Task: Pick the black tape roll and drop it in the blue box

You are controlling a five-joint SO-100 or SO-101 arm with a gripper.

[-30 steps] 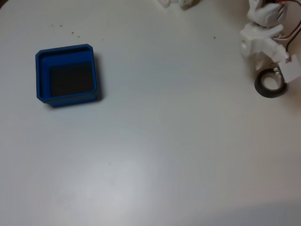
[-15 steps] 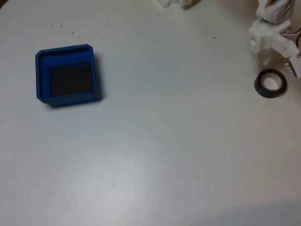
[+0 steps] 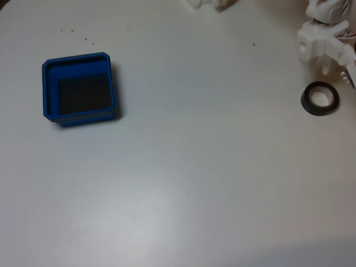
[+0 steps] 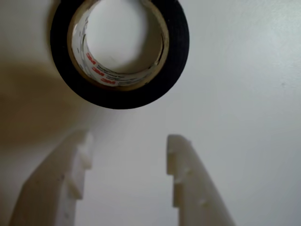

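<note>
Arm pulled back toward the top right corner; tape now fully uncovered.

One white desk (image 3: 183,183), one box (image 3: 50,92), one tool (image 4: 128,141), one tape (image 3: 307,104). In the fixed view the box sits at the left, unmoved, its dark floor bare, while the tape lies well apart at the right edge, just below the white arm (image 3: 325,41), which has drawn up and right since a second ago. The tape lies flat, hole facing up, with no long axis. In the wrist view the tool's two fingers (image 4: 188,174) stand apart, holding nothing, tips short of the tape (image 4: 176,56).
</note>
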